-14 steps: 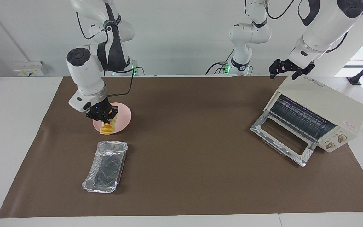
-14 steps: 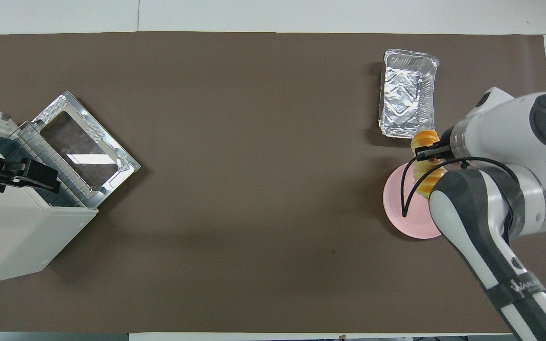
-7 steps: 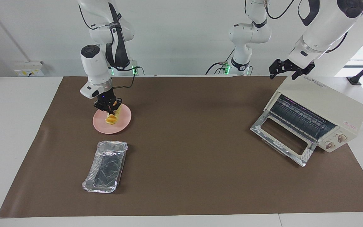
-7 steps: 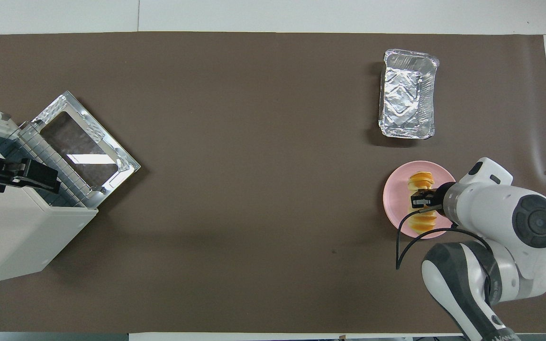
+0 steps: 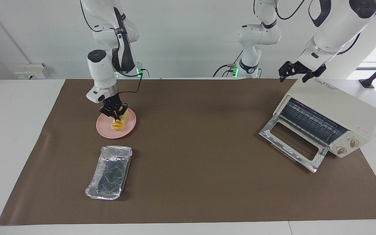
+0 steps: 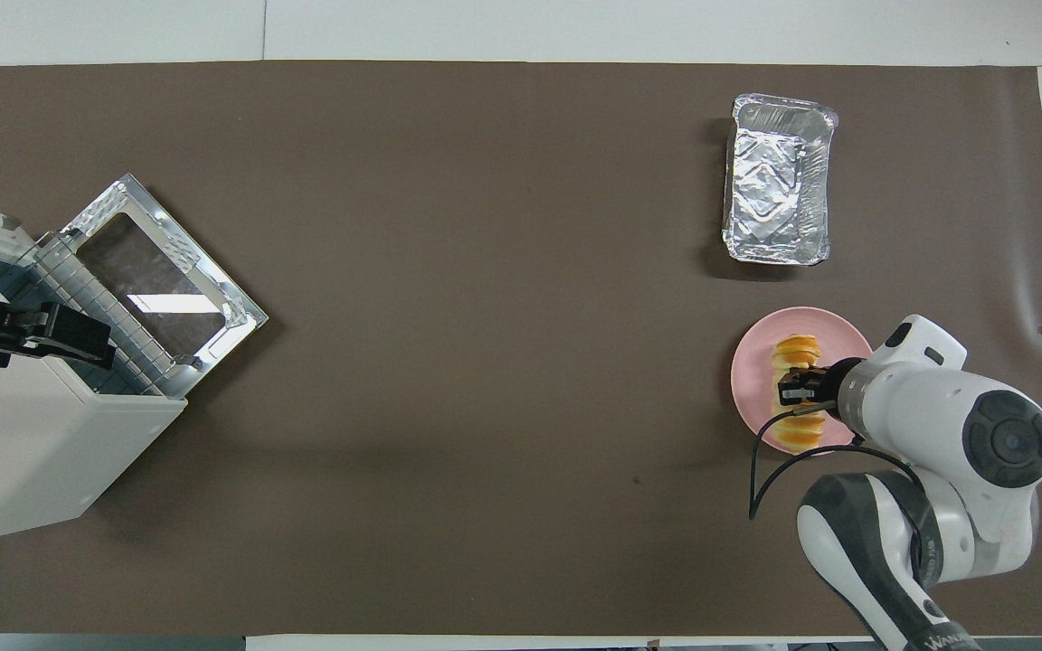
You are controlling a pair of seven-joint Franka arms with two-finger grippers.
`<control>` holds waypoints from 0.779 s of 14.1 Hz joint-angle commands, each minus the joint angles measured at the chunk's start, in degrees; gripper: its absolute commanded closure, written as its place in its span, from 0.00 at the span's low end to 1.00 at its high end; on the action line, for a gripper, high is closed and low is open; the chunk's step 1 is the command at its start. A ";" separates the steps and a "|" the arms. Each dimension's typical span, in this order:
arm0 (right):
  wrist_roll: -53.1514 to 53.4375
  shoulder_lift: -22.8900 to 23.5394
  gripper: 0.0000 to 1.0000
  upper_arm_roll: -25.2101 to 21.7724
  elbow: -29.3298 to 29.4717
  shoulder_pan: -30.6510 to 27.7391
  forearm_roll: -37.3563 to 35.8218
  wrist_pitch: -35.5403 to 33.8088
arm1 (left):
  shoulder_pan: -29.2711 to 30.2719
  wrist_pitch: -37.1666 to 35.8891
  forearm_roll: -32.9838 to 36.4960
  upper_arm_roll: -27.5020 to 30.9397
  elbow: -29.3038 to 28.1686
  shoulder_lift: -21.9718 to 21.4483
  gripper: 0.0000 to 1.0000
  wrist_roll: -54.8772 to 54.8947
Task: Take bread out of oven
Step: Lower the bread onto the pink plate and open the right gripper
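Bread [image 5: 118, 122] is the small item on your table, so work down to it from the biggest things. Your brown mat [image 5: 194, 182] covers nearly the whole table. On it, at the left arm's end, sits the oven [image 5: 335, 112], turned at an angle, with its glass door [image 5: 292, 143] dropped fully open and the wire rack [image 5: 308, 120] showing inside. You can see nothing lying on that rack. The left gripper [image 5: 297, 74] hangs in the air over the oven's front top edge, its jaws spread wide apart and holding nothing; that arm waits.

At the right arm's end you have two smaller things. The foil tray [image 5: 109, 173] lies farther from the robots, with nothing in it that you can make out. The pink plate [image 5: 130, 128] lies nearer to the robots, close to the tray but not touching it. The bread rests on that plate, lying lengthwise across it (its ridged, golden slices show on both sides of the gripper in the overhead view). The right gripper [image 5: 113, 114] points straight down at the middle of the loaf, fingers astride it. You cannot tell from here whether those jaws clamp the bread or have parted from it.
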 commanded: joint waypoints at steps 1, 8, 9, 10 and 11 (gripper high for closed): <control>0.15 0.62 0.00 0.53 1.57 -1.43 1.02 -0.14 | 0.89 -0.66 0.93 -0.62 -0.59 -1.04 0.00 0.77; -0.73 1.85 0.00 0.53 21.86 -1.43 1.02 -26.57 | 0.89 -0.66 0.84 -0.62 -0.59 -1.04 0.00 0.77; -1.26 2.29 0.00 0.53 24.93 -1.43 1.02 -29.73 | 0.89 -0.66 0.84 -0.62 -0.59 -1.04 0.00 0.77; -1.70 2.38 0.00 0.53 26.88 -1.43 1.02 -31.42 | 0.89 -0.66 0.84 -0.62 -0.59 -1.04 0.00 0.77; -1.96 2.64 0.00 0.53 28.55 -1.52 1.02 -32.56 | 0.89 -0.66 0.93 -0.62 -0.59 -1.04 0.00 0.77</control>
